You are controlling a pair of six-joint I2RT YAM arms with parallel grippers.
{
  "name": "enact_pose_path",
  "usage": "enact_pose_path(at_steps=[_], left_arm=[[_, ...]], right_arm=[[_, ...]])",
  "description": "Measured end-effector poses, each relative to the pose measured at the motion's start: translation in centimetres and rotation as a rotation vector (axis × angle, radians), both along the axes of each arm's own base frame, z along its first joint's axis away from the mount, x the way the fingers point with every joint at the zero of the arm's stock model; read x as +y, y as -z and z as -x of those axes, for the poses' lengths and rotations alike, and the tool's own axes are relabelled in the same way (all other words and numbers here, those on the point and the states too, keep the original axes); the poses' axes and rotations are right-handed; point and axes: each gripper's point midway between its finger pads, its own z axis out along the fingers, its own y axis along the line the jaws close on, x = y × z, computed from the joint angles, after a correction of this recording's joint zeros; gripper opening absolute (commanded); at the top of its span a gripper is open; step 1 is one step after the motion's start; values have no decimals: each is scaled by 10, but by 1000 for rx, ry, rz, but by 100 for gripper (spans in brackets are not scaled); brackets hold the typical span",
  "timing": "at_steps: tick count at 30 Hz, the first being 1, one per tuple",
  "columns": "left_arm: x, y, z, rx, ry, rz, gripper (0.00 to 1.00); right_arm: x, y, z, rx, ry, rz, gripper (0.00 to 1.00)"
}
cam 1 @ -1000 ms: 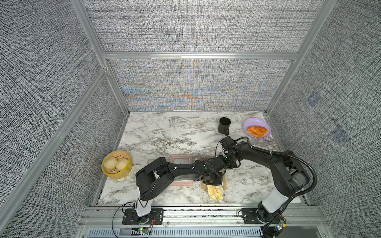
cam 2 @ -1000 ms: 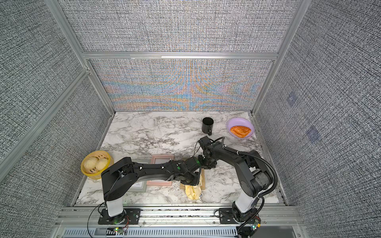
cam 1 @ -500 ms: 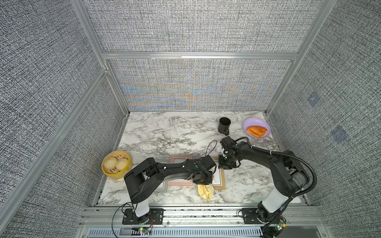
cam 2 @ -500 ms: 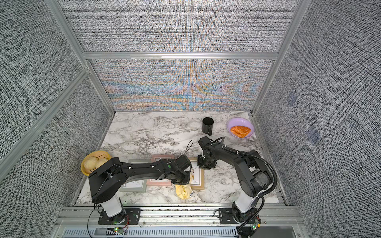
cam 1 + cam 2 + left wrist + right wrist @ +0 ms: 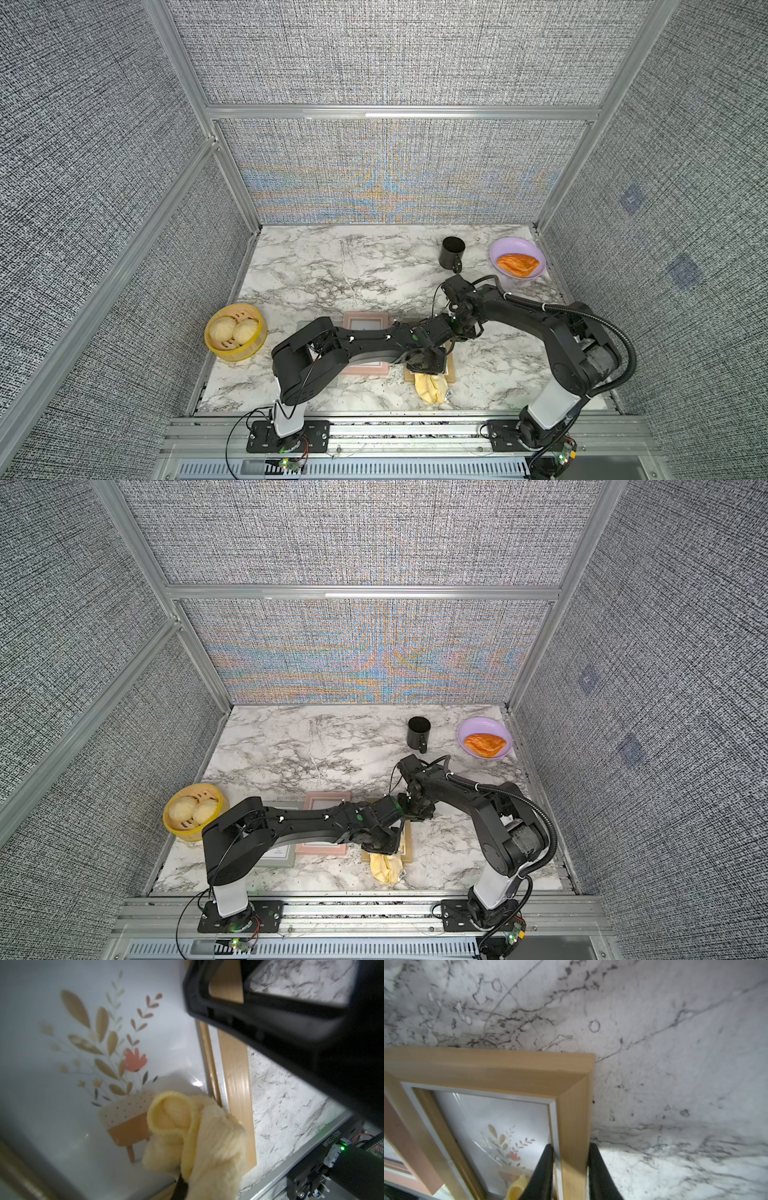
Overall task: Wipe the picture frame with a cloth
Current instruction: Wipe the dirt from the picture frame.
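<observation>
cloth [image 5: 197,1136]: pale-yellow, bunched on glass of wooden picture frame [image 5: 571,1118] | left pincer [image 5: 428,368]: grips cloth | right pincer [image 5: 571,1174]: grips frame rail | bench [image 5: 332,266]: marble | walls [image 5: 374,54]: grey weave

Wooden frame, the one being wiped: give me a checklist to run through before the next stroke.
1. Right gripper shut on the wooden frame, across its side rail: ok.
2. Left gripper shut on the cloth: ok.
3. Cloth lying on the glass: ok, bunched over a corner and the rail beside it.
4. Glass free of smears: cannot tell.
5. Gap to the pink frame alongside: cannot tell, the left arm covers it in both top views.
</observation>
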Motion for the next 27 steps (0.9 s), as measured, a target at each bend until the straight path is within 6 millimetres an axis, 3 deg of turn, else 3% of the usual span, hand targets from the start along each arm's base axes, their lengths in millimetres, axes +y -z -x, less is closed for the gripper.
enact_pose_path(at_steps=[6,9,17,27], left_arm=[[57,0,-7,21,-70,-74,0],[65,-1,-9,21,-87,-73,0],[61,5,-10,66,-101,-95,0],[24,4,-7,108,-31,-113,0]], right_arm=[[1,1,1,9,-2,-3,24],[3,1,1,13,0,-11,24],[5,1,2,11,-6,-12,24],[5,1,3,-1,-6,10,24]])
